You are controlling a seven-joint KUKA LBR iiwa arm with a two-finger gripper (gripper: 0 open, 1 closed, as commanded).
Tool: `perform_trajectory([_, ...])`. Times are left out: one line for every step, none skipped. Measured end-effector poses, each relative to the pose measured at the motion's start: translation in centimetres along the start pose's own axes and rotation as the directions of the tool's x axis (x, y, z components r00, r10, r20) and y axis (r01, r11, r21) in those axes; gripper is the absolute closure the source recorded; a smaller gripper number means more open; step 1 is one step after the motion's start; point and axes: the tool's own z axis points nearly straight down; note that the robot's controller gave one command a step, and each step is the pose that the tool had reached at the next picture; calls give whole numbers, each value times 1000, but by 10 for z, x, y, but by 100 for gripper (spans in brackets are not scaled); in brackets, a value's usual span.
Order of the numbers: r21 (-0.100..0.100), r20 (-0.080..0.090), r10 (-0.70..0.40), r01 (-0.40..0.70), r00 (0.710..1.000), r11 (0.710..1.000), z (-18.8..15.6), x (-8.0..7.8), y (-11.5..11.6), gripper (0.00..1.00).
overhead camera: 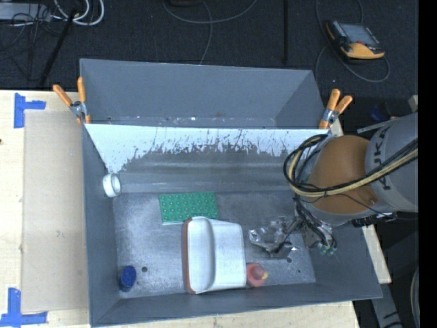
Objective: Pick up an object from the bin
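Observation:
My gripper [274, 240] is low in the right part of the bin, just above the floor. A white rectangular tub with a brownish rim [213, 255] lies directly to its left, close by. A small red round thing [257, 275] sits just below the gripper, against the tub's right corner. I see nothing held by the gripper.
A flat green studded plate [189, 207] lies beyond the tub toward the back. A blue cap [128, 277] rests in the front left corner, and a white cylinder [111, 184] against the left wall. The arm with its orange cover and cables hangs over the bin's right side.

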Motion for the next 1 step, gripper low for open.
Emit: perform_trajectory([1, 7, 33, -33, 999, 999, -156, 11, -1, 100])
